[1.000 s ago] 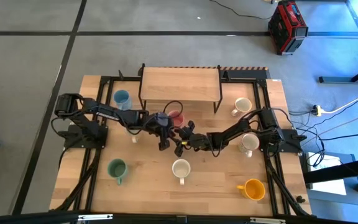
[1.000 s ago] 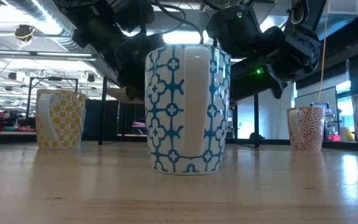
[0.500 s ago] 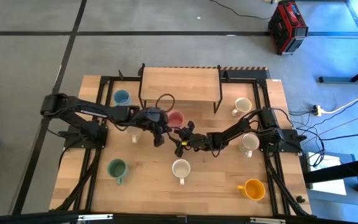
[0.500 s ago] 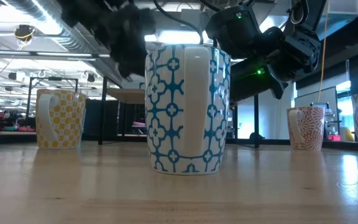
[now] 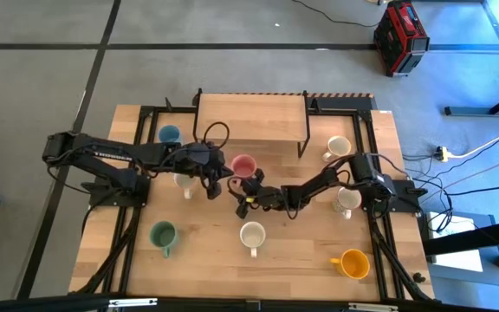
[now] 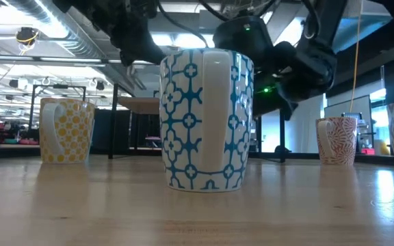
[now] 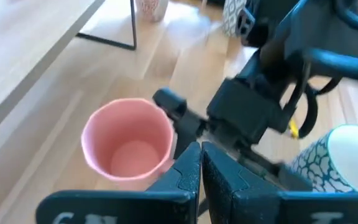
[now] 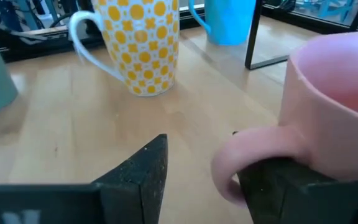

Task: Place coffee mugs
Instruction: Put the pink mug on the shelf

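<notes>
1. Mug, blue-patterned cream (image 6: 206, 121), upright at table centre, nearest in the low view.
2. Right gripper (image 5: 248, 191) at its 12 o'clock, fingers (image 8: 138, 171) parted astride the pink mug (image 5: 244, 165) handle.
3. Left gripper (image 5: 216, 185) pressed shut, empty, at the pink mug's 8 o'clock.

We see a light wooden table (image 5: 301, 238) bearing a black frame and, at its far edge, a low wooden shelf (image 5: 251, 117) on black legs. Eight mugs stand directly on the tabletop: a blue mug (image 5: 170, 135) near the shelf's left leg, a pink mug (image 5: 243, 165) in front of the shelf, a cream mug with yellow dots (image 5: 184, 180) to its left, a green mug (image 5: 162, 234), a cream mug with blue pattern (image 5: 252, 234), an orange mug (image 5: 353, 263), and two cream mugs (image 5: 339, 146) at the right side.
</notes>
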You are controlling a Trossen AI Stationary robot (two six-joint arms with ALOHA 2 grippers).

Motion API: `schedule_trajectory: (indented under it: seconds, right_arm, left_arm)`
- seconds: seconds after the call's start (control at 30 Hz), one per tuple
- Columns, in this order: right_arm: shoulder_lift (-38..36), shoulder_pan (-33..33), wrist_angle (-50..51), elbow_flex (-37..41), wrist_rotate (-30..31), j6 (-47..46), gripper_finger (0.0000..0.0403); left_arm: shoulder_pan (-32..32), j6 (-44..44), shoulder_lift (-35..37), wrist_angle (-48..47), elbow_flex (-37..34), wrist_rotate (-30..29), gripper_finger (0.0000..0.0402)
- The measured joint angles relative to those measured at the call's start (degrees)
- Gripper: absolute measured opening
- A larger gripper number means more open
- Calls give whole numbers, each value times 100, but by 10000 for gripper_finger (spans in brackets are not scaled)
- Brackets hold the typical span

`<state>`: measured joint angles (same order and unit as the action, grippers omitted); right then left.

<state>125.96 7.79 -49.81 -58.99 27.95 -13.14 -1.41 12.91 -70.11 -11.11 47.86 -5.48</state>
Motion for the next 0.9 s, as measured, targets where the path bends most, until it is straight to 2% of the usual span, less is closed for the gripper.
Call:
schedule_trajectory:
  seconds: [0.1, 0.27, 0.43, 0.63, 0.9]
  right_arm:
    - [36, -2, -4, -76, 25, 40, 122]
    - [31, 7, -6, -52, 35, 160, 22]
    - [1, 9, 48, -45, -84, 211, 32]
    - [-266, 44, 354, -36, -688, 351, 17]
    - [-1201, 248, 1380, -16, -948, 421, 15]
  left_arm:
    - [2, 0, 0, -5, 0, 25, 9]
    - [0, 0, 6, -9, 0, 44, 9]
    - [-1, 0, 74, -69, 2, 49, 9]
    - [0, 0, 459, -252, 2, 66, 9]
    - [-1, 4, 1283, -660, 3, 61, 9]
